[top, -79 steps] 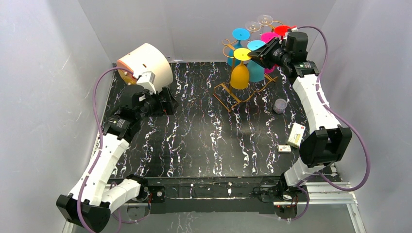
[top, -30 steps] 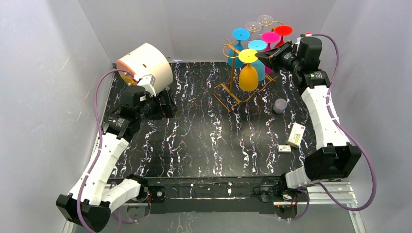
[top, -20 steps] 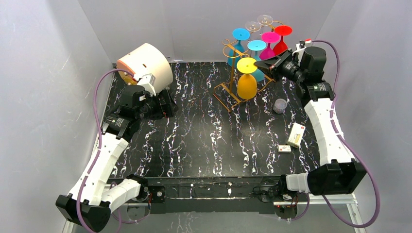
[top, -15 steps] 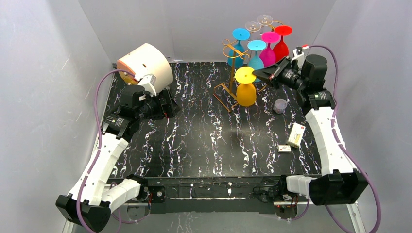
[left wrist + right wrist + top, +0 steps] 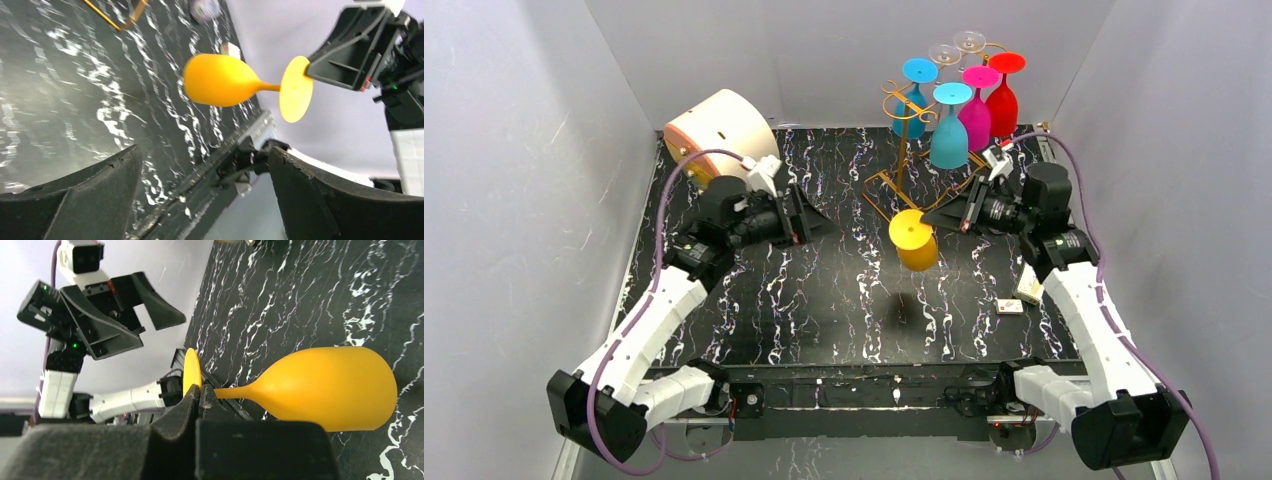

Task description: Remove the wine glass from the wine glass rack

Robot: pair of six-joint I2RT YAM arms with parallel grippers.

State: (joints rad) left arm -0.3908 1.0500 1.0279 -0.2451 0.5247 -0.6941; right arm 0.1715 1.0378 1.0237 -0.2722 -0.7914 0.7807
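Jaws of the right gripper [image 5: 934,214] are clenched on the foot rim of the yellow goblet-shaped wine glass [image 5: 916,250]; jaws of the left gripper [image 5: 820,218] stand wide apart, holding nothing.

The glass hangs upside down in the air above the middle of the black marbled table [image 5: 824,300], well apart from the gold wire wine glass rack [image 5: 901,150], so it is off the rack. It looks light and stiff, with a smooth surface that can slip, and I think the stem is its weakest part. The grip on the edge of the round foot seems less sure, because the foot does not block sliding. The open left gripper faces the round bowl, the better place for a second hold.
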